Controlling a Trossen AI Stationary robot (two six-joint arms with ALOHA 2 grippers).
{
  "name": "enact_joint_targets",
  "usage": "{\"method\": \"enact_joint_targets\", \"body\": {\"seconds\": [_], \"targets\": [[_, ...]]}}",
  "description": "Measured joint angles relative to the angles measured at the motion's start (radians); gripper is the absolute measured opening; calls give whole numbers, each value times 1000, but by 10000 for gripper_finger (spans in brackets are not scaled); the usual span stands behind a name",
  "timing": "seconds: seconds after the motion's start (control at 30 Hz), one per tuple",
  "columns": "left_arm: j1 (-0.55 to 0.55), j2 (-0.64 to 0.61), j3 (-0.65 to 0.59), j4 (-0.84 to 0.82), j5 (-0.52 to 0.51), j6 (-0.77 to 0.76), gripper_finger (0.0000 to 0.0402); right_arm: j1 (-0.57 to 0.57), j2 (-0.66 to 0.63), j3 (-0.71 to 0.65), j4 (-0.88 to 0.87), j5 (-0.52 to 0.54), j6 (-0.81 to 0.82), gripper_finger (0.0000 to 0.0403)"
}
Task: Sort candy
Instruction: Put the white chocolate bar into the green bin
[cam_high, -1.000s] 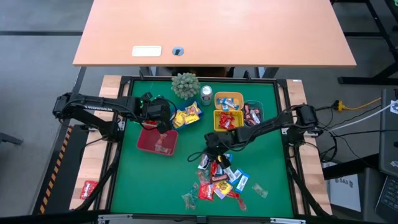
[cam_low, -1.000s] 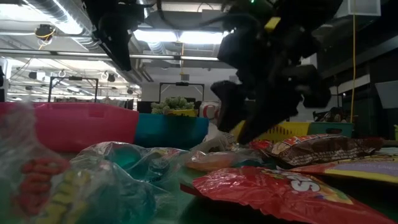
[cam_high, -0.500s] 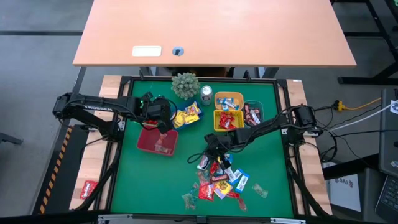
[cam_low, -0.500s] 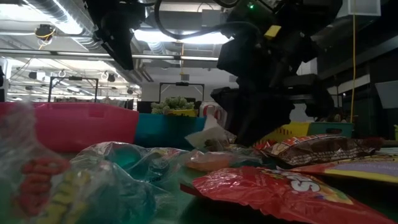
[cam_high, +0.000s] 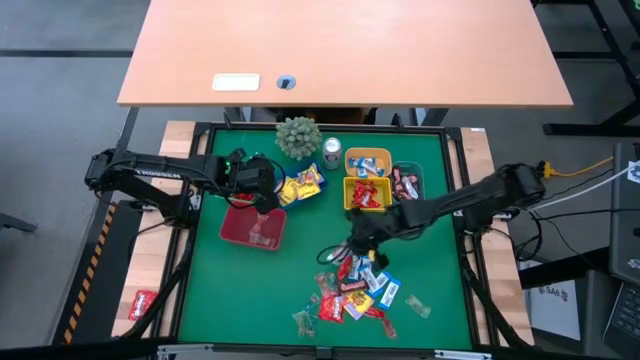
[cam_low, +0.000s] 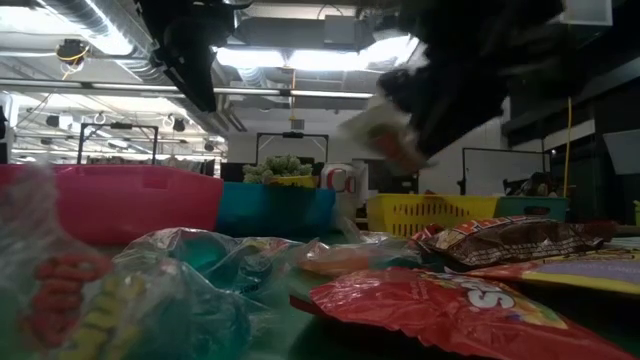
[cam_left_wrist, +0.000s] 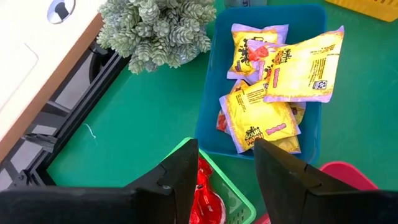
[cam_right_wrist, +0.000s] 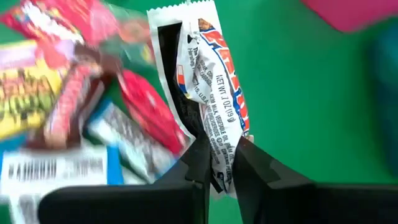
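Candy in red, yellow, blue-and-white and dark wrappers lies in a pile (cam_high: 355, 290) on the green mat at the near middle. My right gripper (cam_high: 350, 245) hangs over the pile's far edge, shut on a white candy with blue and red print (cam_right_wrist: 211, 81), which hangs raised and blurred (cam_low: 385, 135) in the low view. My left gripper (cam_left_wrist: 227, 174) stands open at the left (cam_high: 262, 195), above a green bin (cam_left_wrist: 233, 199) of red candy and beside a blue bin (cam_left_wrist: 311, 18) of yellow candy. It touches nothing. My right gripper pinches the white candy between its two fingers at one end of the wrapper (cam_right_wrist: 217, 146). The rest of the wrapper sticks out past the fingertips, crinkled. The fingers slant down from the table's right side. The candy is lifted clear of the pile.
A red bin (cam_high: 252, 228) sits near the left gripper. An orange bin (cam_high: 368, 160), a yellow bin (cam_high: 362, 192) and a dark bin (cam_high: 407, 182) stand at the far right. A small plant (cam_high: 298, 137) and a can (cam_high: 331, 152) are at the far edge.
My right gripper has taken hold of the white candy at the pile's far edge and risen with it, drifting a little toward the table's right. The candy has come up off the mat and now hangs clear.
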Motion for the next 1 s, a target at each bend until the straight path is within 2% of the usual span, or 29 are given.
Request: {"method": "enact_joint_targets", "body": {"seconds": [0.07, 0.2, 0.4, 0.53, 0.73, 1.0], "targets": [[0, 0, 0, 3, 0, 0, 144, -3, -69, 0, -84, 57, 16, 45], [0, 0, 0, 10, 0, -1, 144, -24, -184, 0, -281, 241, 138, 40], [0, 0, 0, 13, 0, -1, 144, -116, -277, 0, -651, 416, 484, 43], [0, 0, 0, 13, 0, -1, 144, -187, -282, -1, -831, 458, 638, 43], [0, 0, 0, 14, 3, -1, 144, -292, -282, -1, -869, 460, 655, 44], [-29, 0, 0, 96, 170, 2, 143, -365, -282, -1, -874, 460, 653, 44]]}}
